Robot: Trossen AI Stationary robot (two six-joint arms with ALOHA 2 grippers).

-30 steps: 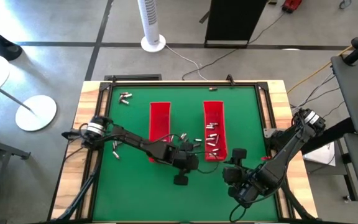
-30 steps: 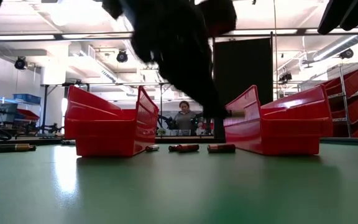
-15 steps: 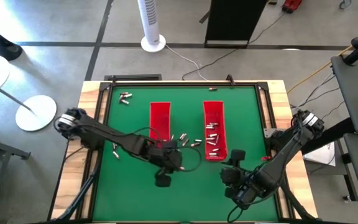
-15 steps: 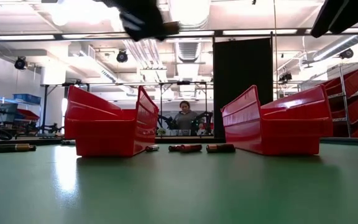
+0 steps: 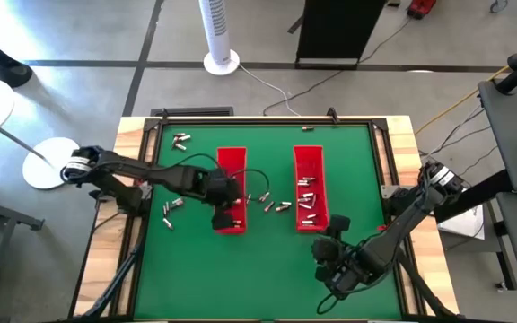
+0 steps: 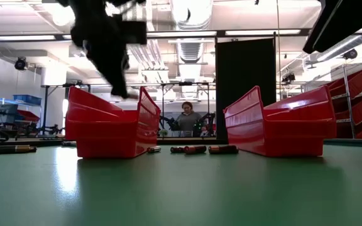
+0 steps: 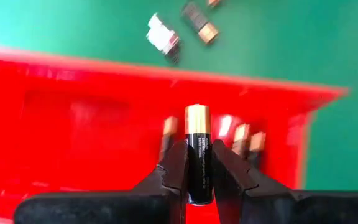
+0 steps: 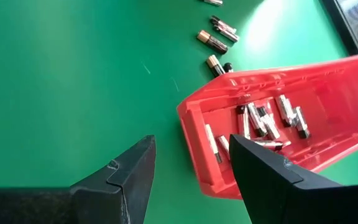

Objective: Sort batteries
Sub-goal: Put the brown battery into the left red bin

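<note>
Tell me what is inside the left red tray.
Three batteries lie in the left tray, under the left gripper holding a fourth battery. The gripper covers the rest.

Glossy red plastic trays [image 5: 310, 184] sit on matt green table felt [image 5: 258, 269].

place: workshop/lab | cues: ceiling strip lights [image 6: 256, 32], red bin racks [image 6: 359, 94], tower fan [image 5: 218, 34], concrete floor [image 5: 79, 40]
</note>
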